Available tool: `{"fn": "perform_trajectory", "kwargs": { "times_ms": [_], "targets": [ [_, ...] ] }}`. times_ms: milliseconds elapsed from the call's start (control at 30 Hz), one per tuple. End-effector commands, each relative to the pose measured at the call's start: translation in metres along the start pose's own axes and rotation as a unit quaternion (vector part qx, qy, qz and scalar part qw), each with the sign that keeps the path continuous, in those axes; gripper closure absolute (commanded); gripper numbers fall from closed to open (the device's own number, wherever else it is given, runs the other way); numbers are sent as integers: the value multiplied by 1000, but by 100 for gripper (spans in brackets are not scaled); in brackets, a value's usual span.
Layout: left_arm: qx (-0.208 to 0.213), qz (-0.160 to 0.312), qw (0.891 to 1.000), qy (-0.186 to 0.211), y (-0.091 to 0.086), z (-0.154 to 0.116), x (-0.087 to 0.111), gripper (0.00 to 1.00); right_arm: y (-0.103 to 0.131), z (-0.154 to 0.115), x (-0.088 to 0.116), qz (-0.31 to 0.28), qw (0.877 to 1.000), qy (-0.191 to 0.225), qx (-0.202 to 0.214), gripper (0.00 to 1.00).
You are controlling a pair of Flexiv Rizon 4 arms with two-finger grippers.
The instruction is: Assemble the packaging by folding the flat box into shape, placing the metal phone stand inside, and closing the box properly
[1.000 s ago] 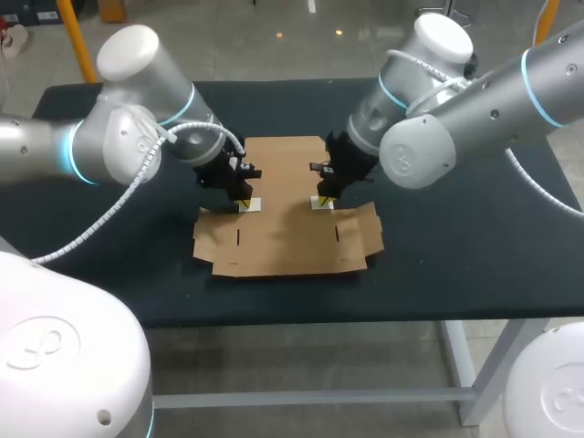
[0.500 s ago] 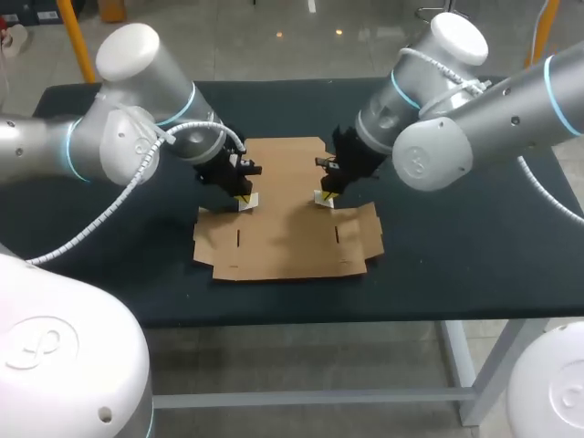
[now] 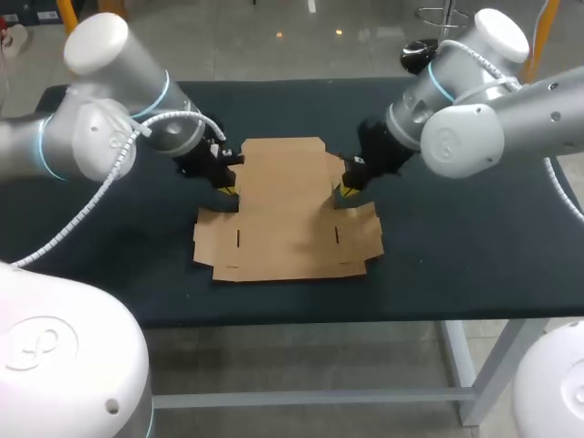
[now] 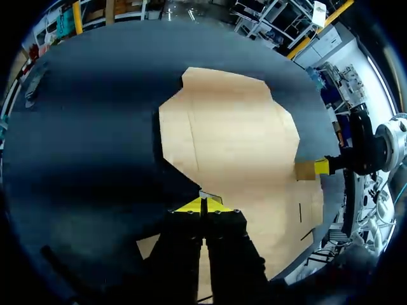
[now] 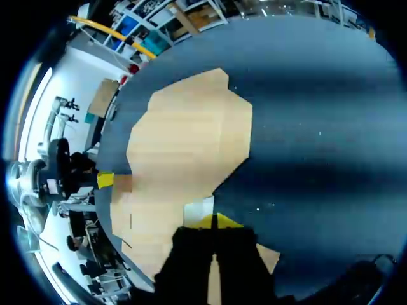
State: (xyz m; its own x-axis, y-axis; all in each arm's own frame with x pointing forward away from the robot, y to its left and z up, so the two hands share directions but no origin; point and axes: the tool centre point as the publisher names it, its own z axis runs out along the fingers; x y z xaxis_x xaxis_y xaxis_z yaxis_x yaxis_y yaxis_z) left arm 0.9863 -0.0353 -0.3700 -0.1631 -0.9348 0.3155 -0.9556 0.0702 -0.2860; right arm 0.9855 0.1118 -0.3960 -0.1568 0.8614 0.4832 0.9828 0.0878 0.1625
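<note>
- The flat box (image 3: pixel 283 233) is laid open on the dark table (image 3: pixel 456 246), with its wider, flapped part nearest.
- At its left notch, a small side flap (image 4: pixel 210 194) is pinched between the closed fingers of the left gripper (image 3: pixel 228 191).
- At the right notch, the matching flap is clamped by the right gripper (image 3: pixel 344 192).
- The narrower panel is spread out farthest.

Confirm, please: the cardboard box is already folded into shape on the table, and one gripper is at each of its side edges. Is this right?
Not quite. The cardboard box is not folded into shape: it lies flat on the table, as the head view shows. The rest holds: the left gripper is at one side edge and the right gripper is at the other.
</note>
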Motion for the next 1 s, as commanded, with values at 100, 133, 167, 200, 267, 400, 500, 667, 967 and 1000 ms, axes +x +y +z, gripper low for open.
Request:
{"fn": "perform_trajectory", "kwargs": {
  "times_ms": [100, 133, 167, 200, 267, 400, 500, 667, 967, 1000],
  "targets": [
    [4, -7, 1000, 0, 5, -24, -1, 100, -2, -28, -7, -3, 1000, 22, 11, 100],
    [6, -8, 1000, 1, 6, -27, -1, 100, -3, -33, -8, -1, 1000, 21, 10, 100],
    [7, -9, 1000, 4, 6, -31, -2, 100, -4, -37, -8, -1, 1000, 21, 10, 100],
    [7, -9, 1000, 7, 7, -34, -2, 100, -6, -43, -9, -3, 1000, 28, 10, 100],
    [8, -10, 1000, 10, 9, -41, -2, 100, -8, -51, -11, -2, 1000, 26, 9, 100],
    [12, -15, 1000, 11, 16, -53, -1, 100, -16, -65, -16, 4, 999, 32, 13, 100],
    [15, -15, 1000, 10, 25, -61, 1, 100, -25, -74, -19, 7, 999, 33, 14, 100],
    [19, -17, 1000, 11, 45, -70, 5, 100, -44, -88, -21, 11, 1000, 25, 15, 100],
    [27, -26, 999, 27, 91, -92, 3, 100, -84, -110, -21, 13, 1000, 13, 22, 100],
    [26, -27, 999, 28, 97, -93, 3, 100, -89, -111, -21, 14, 1000, 12, 22, 100]
  ]
}}
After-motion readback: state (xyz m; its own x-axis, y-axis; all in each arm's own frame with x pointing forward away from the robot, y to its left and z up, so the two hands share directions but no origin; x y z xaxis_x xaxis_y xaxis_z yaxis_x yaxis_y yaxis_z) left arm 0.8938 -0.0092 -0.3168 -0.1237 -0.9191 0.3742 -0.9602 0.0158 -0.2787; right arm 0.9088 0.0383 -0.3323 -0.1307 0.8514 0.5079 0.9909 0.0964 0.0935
